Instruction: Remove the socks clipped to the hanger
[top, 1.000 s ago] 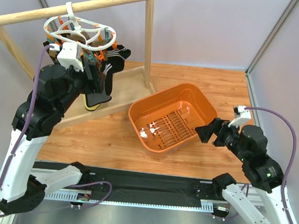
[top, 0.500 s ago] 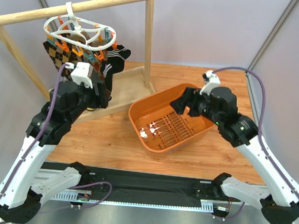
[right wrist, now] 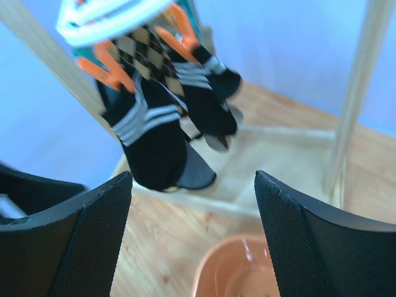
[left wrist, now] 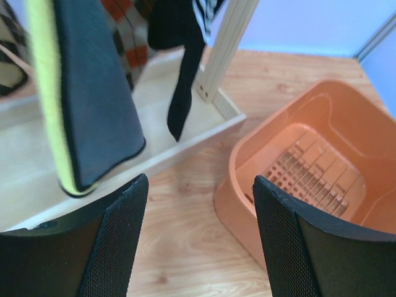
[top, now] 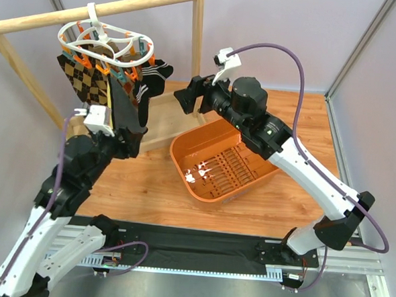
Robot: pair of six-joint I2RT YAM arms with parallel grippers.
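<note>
Black striped and argyle socks [top: 123, 103] hang clipped to the white hanger [top: 97, 38], and we find the left gripper [left wrist: 199, 182] and the right gripper [right wrist: 193, 179] both spread wide, holding nothing.

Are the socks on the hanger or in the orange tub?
On the hanger. The socks dangle from its clips, and the orange tub holds no socks.
</note>
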